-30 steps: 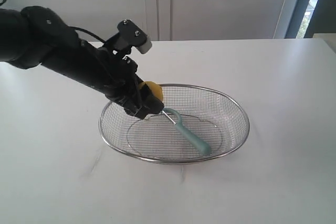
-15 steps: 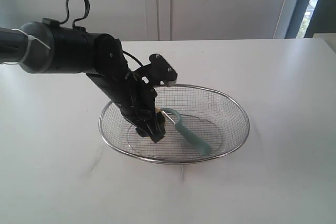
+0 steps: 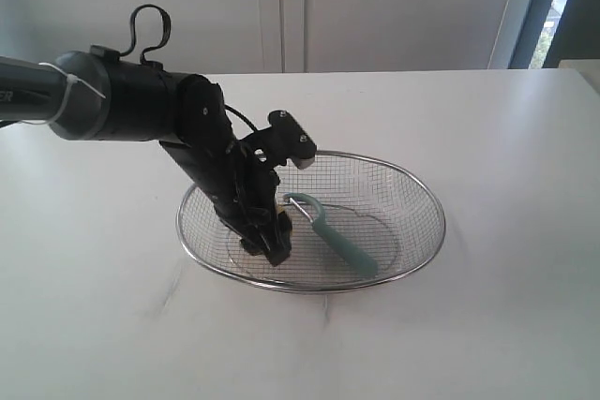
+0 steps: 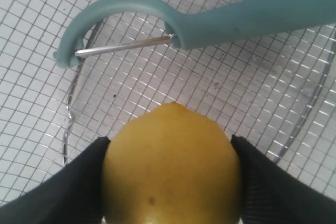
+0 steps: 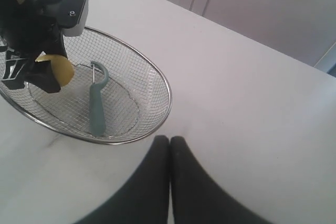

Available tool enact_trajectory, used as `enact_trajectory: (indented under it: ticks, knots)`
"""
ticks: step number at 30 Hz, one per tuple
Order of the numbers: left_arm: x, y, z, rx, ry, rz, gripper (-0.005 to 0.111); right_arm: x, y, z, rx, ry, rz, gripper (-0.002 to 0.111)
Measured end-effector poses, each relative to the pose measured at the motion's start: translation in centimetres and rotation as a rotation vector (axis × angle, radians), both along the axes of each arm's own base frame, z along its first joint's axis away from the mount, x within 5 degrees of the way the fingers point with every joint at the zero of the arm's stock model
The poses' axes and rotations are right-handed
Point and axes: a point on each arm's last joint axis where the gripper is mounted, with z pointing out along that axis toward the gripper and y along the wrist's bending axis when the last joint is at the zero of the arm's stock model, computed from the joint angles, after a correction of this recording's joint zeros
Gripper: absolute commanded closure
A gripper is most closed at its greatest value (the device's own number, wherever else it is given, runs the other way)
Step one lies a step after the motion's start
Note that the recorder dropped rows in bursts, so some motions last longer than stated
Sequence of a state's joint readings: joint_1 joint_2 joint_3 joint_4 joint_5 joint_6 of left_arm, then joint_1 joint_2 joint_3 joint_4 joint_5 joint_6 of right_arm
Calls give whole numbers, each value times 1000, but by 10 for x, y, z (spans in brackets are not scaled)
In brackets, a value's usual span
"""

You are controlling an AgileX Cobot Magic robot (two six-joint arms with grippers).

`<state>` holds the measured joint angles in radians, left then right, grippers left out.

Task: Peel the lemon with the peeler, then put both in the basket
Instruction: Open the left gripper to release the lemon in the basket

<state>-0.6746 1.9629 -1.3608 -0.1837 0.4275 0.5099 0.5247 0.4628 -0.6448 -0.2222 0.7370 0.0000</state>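
Left wrist view shows the left tool (image 4: 169,145) clamped on the lemon (image 4: 170,182) low inside the basket (image 3: 441,217), just left of the head of the peeler (image 4: 236,22), whose handle runs to the near right, while the right tool (image 5: 169,148), pressed together, hangs well apart over the counter (image 5: 252,103).

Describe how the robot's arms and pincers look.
The left arm is black with a grey cylindrical segment, a white cable tie, a looping black cable and a black camera block fixed by screws. Both the left pincer and right pincer have smooth black tapered fingers.
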Motion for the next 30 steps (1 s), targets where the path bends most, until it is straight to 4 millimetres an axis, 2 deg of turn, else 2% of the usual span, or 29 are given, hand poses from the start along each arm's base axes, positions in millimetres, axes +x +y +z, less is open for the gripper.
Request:
enact_trajectory:
  ticks: [3, 4, 5, 6, 9, 11, 15, 19, 20, 21, 23, 30]
  knots:
    - [1, 0, -3, 10, 1, -5, 71, 0, 0, 0, 0, 0, 0, 108]
    - [1, 0, -4, 12, 3, -5, 61, 0, 0, 0, 0, 0, 0, 108]
    - [1, 0, -4, 16, 1, -7, 56, 0, 0, 0, 0, 0, 0, 108]
    - [1, 0, -4, 17, 0, -8, 45, 0, 0, 0, 0, 0, 0, 108]
    - [1, 0, -4, 17, 0, -8, 33, 0, 0, 0, -1, 1, 0, 108]
    - [1, 0, -4, 17, 0, -8, 30, 0, 0, 0, 4, 3, -3, 108]
    - [1, 0, 7, -2, -24, -8, 30, 0, 0, -1, 11, 10, -8, 108]
    - [2, -1, 38, -39, -59, -13, 30, 0, 0, -1, 12, 10, -8, 108]
    - [0, 0, 50, -48, -65, -20, 32, 0, 0, -1, 13, 11, -9, 108]
    - [-2, 0, 57, -51, -67, -24, 35, 0, 0, -1, 13, 11, -9, 108]
    - [-10, 5, 83, -63, -70, -37, 46, 0, 0, -1, 13, 11, -9, 108]
    - [-33, 20, 140, -160, -87, 6, 85, -6, -4, 2, 28, -19, -10, 108]
